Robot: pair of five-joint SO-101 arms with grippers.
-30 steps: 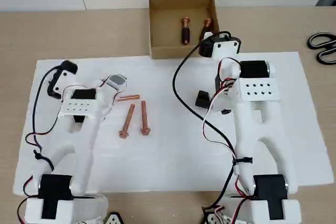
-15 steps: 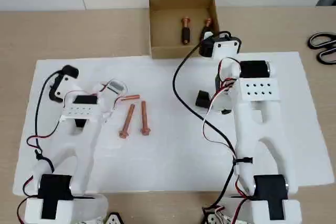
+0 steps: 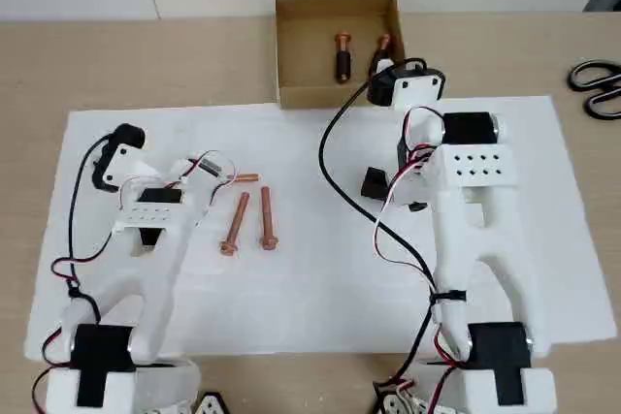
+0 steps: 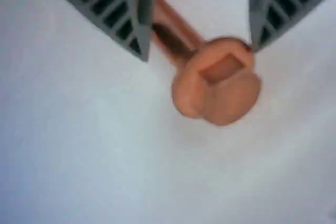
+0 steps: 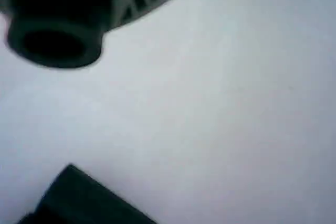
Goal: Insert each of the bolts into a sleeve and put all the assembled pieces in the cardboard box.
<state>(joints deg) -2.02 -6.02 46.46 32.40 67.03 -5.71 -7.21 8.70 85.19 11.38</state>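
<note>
The bench (image 3: 146, 55) is a light wooden surface, and a white sheet (image 3: 320, 278) covers most of its near half. Two white arms stand side by side on the sheet. The left arm (image 3: 146, 239) extends toward the centre-left area and the right arm (image 3: 475, 201) extends toward the far edge of the sheet. The cardboard box (image 3: 335, 96) sits on the bare bench just beyond the far edge of the sheet, ahead of the right arm. It holds two assembled pieces (image 3: 343, 57), each a copper bolt seated in a dark sleeve, lying apart from one another. A pair of scissors (image 3: 597, 75) lies on the bench, well apart from the box at the right edge. The left hand (image 4: 199, 48) is open, with its ribbed grey fingers (image 4: 113, 9) spread on either side of a copper bolt (image 4: 215, 82) that rests on the sheet, head toward the wrist camera. One finger is against the shank and the other is just beside the head. Two loose bolts (image 3: 234, 223) lie near each other on the sheet, close to the left hand and roughly parallel. For the right hand (image 5: 113, 11), open or closed cannot be determined. A black sleeve (image 5: 52, 40) with its bore visible sits directly against it, above the sheet. A second black part (image 5: 79, 198) lies nearby on the sheet.
</note>
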